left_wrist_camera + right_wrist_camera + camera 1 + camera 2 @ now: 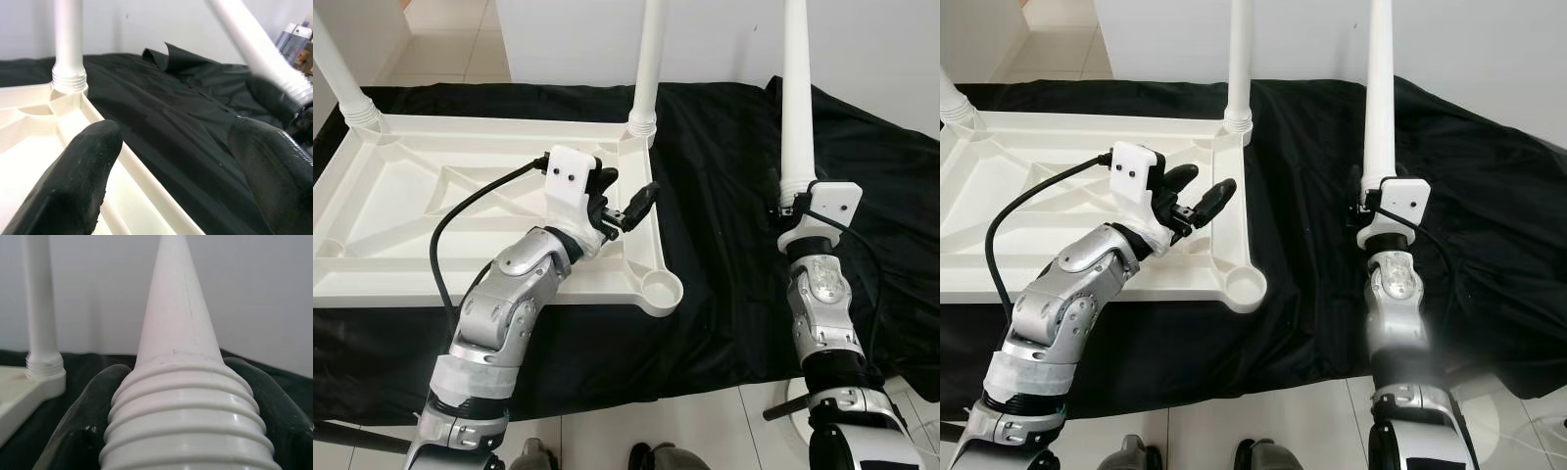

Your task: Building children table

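Note:
A white plastic tabletop point(440, 186) lies upside down on a black cloth. Two white legs stand screwed into its far corners: one at the far right corner point(649, 69) and one at the far left corner point(337, 73). An empty round socket point(661, 287) sits at its near right corner. My left gripper point(628, 201) hovers open over the tabletop's right rim, holding nothing. My right gripper point(781, 204) is shut on the threaded end of a third white leg point(796, 88), held at a slant above the cloth to the right of the tabletop.
The black cloth point(724, 245) covers the work surface and hangs over its near edge. A white wall point(724, 39) stands behind. Tiled floor point(636, 426) lies below, with shoe tips point(656, 456) at the bottom edge.

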Tool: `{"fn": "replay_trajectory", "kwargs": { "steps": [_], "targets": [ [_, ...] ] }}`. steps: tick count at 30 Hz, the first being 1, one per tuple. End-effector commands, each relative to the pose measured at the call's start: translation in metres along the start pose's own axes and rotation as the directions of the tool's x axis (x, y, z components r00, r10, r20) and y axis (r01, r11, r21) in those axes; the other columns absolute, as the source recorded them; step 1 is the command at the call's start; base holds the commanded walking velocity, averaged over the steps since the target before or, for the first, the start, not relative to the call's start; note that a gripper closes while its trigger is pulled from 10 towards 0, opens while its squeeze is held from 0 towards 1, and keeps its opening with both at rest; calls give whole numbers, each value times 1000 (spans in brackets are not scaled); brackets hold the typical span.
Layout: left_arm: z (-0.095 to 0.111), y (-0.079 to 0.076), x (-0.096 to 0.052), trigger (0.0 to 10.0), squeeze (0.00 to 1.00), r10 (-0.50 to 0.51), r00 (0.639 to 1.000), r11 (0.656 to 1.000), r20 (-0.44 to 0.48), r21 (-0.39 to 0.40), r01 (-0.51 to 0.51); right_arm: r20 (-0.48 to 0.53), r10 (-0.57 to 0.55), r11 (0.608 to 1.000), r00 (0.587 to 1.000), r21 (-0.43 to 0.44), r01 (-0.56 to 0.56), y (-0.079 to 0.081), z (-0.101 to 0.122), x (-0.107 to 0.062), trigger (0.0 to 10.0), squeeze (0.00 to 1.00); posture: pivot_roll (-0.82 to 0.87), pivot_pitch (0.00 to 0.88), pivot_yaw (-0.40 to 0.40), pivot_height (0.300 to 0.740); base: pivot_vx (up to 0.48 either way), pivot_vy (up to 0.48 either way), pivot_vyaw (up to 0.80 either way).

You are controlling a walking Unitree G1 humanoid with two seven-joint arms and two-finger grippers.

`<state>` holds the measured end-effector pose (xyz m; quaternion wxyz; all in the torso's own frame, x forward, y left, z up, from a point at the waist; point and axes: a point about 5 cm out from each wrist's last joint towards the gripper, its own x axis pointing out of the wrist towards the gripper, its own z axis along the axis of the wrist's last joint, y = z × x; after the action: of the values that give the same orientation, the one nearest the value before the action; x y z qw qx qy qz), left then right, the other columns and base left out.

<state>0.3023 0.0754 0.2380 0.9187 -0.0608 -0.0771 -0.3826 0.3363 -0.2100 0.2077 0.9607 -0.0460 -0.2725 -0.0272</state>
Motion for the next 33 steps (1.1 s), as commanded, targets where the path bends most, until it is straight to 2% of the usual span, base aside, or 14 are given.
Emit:
{"fn": "replay_trajectory", "kwargs": {
  "steps": [1,5,10,13,16,20,24,32,33],
  "targets": [
    [6,-13,1,10000,0,-170,985,985,1,9,170,48,5,1000,999,15,-6,0,8,1,10000,0,-16,86,-52,740,0,0,0],
    [10,-15,5,10000,0,-206,978,978,-20,-24,205,94,49,998,994,23,-51,6,19,5,10000,0,-17,87,-40,740,0,0,0],
    [23,-6,15,10000,0,-173,984,985,-44,-17,173,204,140,988,969,34,-150,21,48,16,10000,0,-28,77,-10,740,0,0,0],
    [27,-3,17,10000,0,-167,985,986,-42,-30,165,233,172,982,957,38,-185,24,55,17,10000,0,-28,76,-6,740,0,0,0],
    [36,1,18,10000,0,-176,984,981,-18,-90,174,288,221,972,932,16,-235,33,71,18,10000,0,-30,79,-3,740,0,0,0],
    [45,2,18,10000,0,-212,977,969,15,-123,213,322,262,961,910,-6,-275,39,82,17,10000,0,-32,82,-4,740,0,0,0],
    [48,3,19,10000,0,-212,977,973,11,-96,212,322,300,950,898,-22,-310,42,84,15,10000,0,-35,89,-3,740,0,0,0],
    [53,5,21,10000,0,-221,975,968,32,-118,223,290,356,932,888,-38,-361,46,79,9,10000,0,-41,95,-5,740,0,0,0],
    [64,9,19,10000,0,-252,964,947,88,-182,264,225,437,897,871,-45,-439,51,69,-6,10000,0,-50,103,-7,740,0,0,0]
  ]
}}
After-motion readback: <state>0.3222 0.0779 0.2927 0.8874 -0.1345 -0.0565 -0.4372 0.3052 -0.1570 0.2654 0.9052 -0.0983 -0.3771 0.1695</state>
